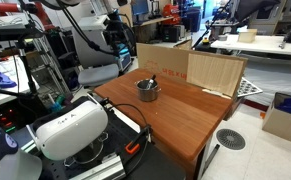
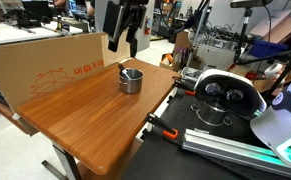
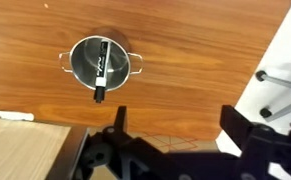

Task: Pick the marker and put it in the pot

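Silver-grey and shiny, the pot (image 3: pixel 82 62) stands on the wooden table (image 3: pixel 195 40) with the marker (image 3: pixel 101 72) inside it. In the wrist view the dark pen lies slantwise across the pot's floor. One end rests on the rim and pokes just past it (the white print on the barrel is too small to read). Two small handles stick out from opposite sides of the pot.

In an exterior view the pot (image 2: pixel 132 84) shows the marker (image 2: pixel 124 68) leaning on its wall, the upper end rising above the rim. The gripper (image 2: pixel 124 45) hangs above the pot, clear of both it and the pen. Its jaws are spread wide and nothing is between them. The wrist view agrees: the gripper (image 3: pixel 177 135) shows two dark fingers (image 3: pixel 119 128) far apart over bare wood, with the pot well away from them.

Behind the pot a cardboard panel (image 1: pixel 185 68) stands along the table's edge, close to it but not touching. Off the table's edge, well apart from the pot, a white headset (image 1: pixel 70 128) rests among dark cables and rails.
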`<move>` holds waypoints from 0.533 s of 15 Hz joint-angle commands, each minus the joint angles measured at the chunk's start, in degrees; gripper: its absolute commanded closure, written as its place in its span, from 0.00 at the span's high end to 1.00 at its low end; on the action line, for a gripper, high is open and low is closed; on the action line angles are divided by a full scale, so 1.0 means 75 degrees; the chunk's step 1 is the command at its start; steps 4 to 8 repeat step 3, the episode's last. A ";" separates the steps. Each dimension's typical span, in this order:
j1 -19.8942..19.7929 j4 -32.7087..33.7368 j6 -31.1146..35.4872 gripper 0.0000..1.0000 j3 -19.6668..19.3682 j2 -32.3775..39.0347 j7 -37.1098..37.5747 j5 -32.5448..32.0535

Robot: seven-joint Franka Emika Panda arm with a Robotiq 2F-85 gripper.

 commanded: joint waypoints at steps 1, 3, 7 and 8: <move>-0.0274 0.0003 -0.0011 1.00 0.0282 -0.0007 -0.0074 0.0091; -0.0274 0.0003 -0.0011 1.00 0.0282 -0.0007 -0.0074 0.0091; -0.0274 0.0003 -0.0011 1.00 0.0282 -0.0007 -0.0074 0.0091; -0.0274 0.0003 -0.0011 1.00 0.0282 -0.0007 -0.0074 0.0091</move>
